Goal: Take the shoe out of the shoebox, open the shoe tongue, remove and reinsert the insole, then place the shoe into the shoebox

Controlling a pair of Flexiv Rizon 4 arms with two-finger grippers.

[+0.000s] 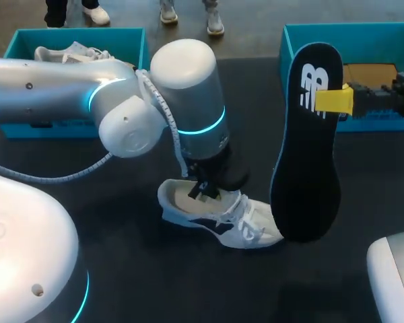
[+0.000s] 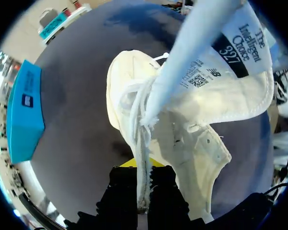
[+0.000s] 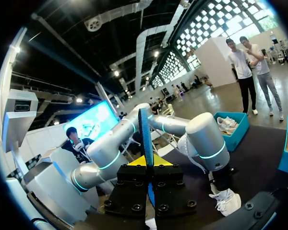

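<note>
Dark counter (image 1: 155, 282), with two teal boxes along its far edge: left shoebox (image 1: 136, 44) at the far left corner with a second white shoe (image 1: 67, 52) inside, right shoebox (image 1: 295, 44) at the far right corner. Near the counter's middle, a white sneaker (image 1: 215, 215) resting on its sole, outside both boxes. Left gripper (image 1: 205, 187) down at the sneaker's opening, fingers clenched on a thin white lace (image 2: 143, 187) running between them, with the tongue (image 2: 230, 81) folded up and its label side exposed. Right gripper (image 1: 333, 101) raised over the counter's right half, fingers grasping the dark insole (image 1: 306, 182) near its heel end, held upright and well clear of the sneaker.

Judged from this: taking out, opening the tongue and removing the insole done; reinserting the insole and boxing the sneaker yet to do.

Hidden: the right shoebox's contents, partly behind insole and right gripper. Hard to tell whether lace alone or also the tongue's edge pinched.
</note>
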